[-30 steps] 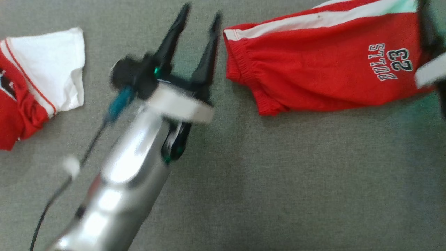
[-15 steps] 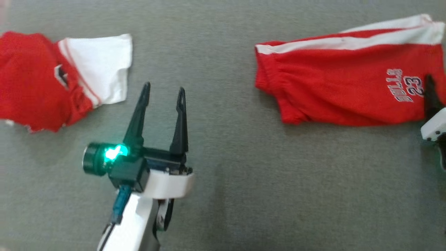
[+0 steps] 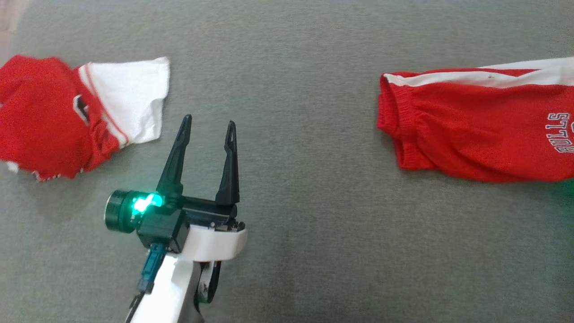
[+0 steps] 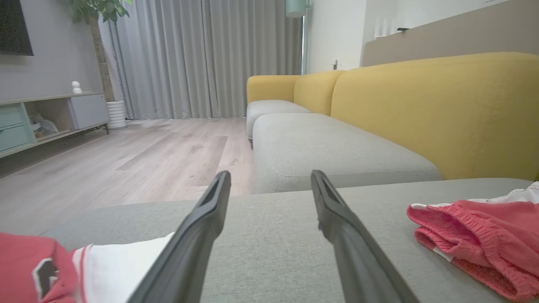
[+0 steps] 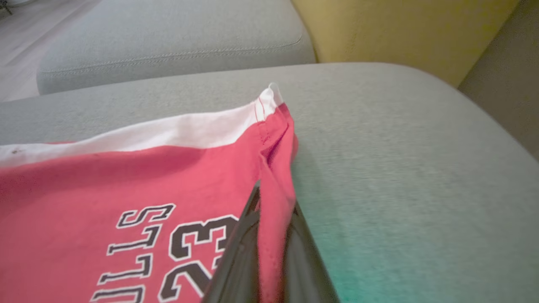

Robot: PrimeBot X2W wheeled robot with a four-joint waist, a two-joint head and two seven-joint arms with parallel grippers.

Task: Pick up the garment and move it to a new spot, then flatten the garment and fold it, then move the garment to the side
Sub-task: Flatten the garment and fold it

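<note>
- Sofa cushion point(image 3: 287, 251), grey fabric, carries two garments lying well apart.
- At the right of the head view lie the red shorts point(image 3: 475, 130), with a white side stripe, elastic waistband toward the middle, running off the right edge.
- The right gripper point(image 5: 273, 202) has its two dark fingers point(image 5: 240, 252) drawn close together, with the hem of the red shorts pinched between them.
- The left gripper point(image 3: 209, 121) is over bare sofa cushion at the lower left of the head view, jaws spread wide with nothing in them, a green light glowing at its wrist.
- A crumpled red and white shirt point(image 3: 67, 112) lies at the far left, near the left gripper's tips but apart from them.
- The left wrist view adds the yellow backrest point(image 4: 421, 109), wooden floor point(image 4: 139, 155), grey curtains point(image 4: 202, 59) and a low cabinet point(image 4: 50, 113); its open compartment holds something too blurred to name.
- The right wrist view shows "23" under the lettering; the head view cuts it off after "BULLS".
</note>
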